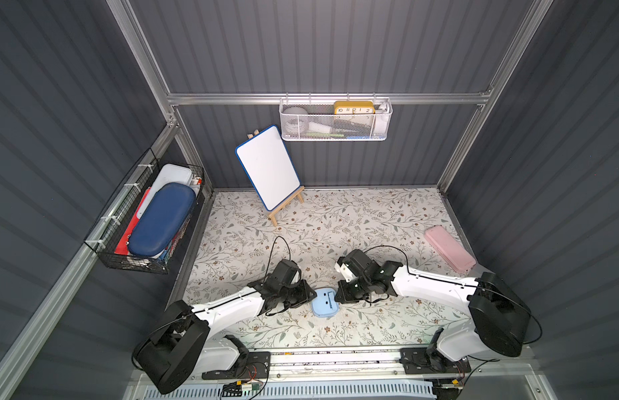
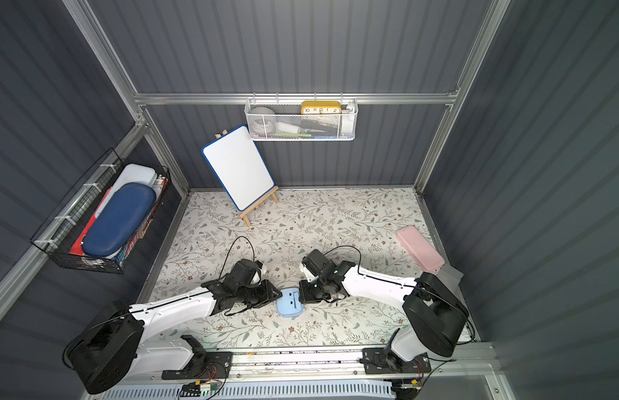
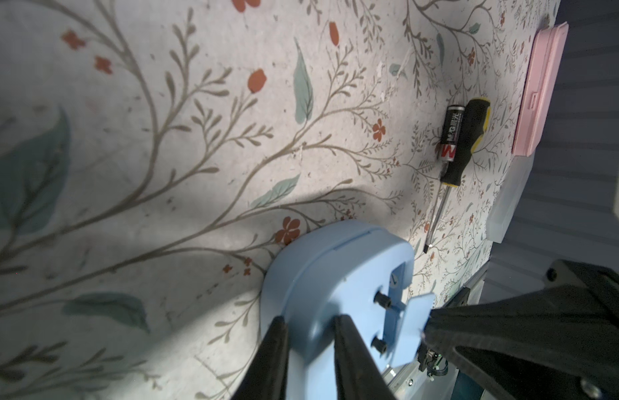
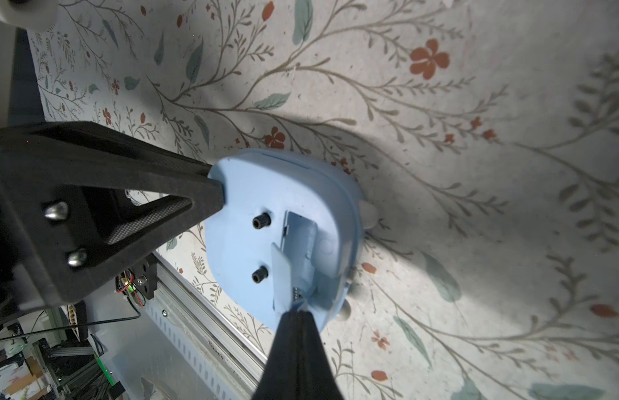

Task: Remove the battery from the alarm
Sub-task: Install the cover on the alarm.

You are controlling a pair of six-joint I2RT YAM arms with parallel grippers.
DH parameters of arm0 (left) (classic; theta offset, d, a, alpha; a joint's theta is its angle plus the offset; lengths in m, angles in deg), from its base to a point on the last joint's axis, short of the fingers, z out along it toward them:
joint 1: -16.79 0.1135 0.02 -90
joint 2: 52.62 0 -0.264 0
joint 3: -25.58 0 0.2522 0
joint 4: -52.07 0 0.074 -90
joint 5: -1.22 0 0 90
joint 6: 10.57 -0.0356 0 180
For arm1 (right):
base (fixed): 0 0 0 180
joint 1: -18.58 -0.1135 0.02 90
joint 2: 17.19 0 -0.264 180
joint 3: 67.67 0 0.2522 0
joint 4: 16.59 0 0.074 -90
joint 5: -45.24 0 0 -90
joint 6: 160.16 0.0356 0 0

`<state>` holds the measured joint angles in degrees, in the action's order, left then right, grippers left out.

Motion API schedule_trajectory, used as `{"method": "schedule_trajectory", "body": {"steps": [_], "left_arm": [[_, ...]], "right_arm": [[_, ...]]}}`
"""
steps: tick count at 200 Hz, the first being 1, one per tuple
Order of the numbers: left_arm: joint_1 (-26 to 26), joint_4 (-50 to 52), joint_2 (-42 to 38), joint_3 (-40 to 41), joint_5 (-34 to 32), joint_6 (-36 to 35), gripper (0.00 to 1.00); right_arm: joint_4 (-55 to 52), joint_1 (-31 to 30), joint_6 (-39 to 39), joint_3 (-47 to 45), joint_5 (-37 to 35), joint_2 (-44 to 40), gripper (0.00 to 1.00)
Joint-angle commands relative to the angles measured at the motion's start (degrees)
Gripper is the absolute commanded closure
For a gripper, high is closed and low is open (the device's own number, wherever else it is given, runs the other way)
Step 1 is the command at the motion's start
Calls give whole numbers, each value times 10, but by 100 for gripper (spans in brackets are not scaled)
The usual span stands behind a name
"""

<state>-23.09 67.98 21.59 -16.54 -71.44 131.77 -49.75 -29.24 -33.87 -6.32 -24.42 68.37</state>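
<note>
While my left gripper (image 3: 310, 320) clamps the alarm (image 4: 266, 187) by its rim and my right gripper (image 4: 297, 311) pinches the lid (image 4: 282, 273) open, the bay (image 4: 301, 235) looks empty. The alarm lies face down by the table's (image 1: 370, 225) front edge. The battery (image 3: 452, 133) rests just beside the screwdriver (image 3: 469, 138), toward the right edge. I judge removal done.

alarm (image 1: 324, 304): one
battery (image 3: 451, 133): one
screwdriver (image 3: 465, 142): one
yellow clock (image 1: 354, 107): one
pink case (image 1: 449, 248): one
whiteboard (image 1: 267, 167): one
easel (image 1: 273, 220): one
white mesh basket (image 1: 336, 133): one
black wire basket (image 1: 138, 266): one
blue case (image 1: 159, 221): one
</note>
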Motion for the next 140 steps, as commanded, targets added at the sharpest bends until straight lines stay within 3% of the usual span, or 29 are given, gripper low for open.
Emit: {"method": "schedule_trajectory", "body": {"steps": [1, 56, 140], "left_arm": [[-4, -6, 7, -16, 1, -13, 72], [-4, -1, -9, -11, 0, -14, 72], [-3, 3, -24, -5, -2, -16, 71]], "right_arm": [[1, 3, 25, -13, -12, -13, 100], [42, 4, 73, -41, -15, -27, 100], [46, 4, 83, -22, -12, 3, 100]]}}
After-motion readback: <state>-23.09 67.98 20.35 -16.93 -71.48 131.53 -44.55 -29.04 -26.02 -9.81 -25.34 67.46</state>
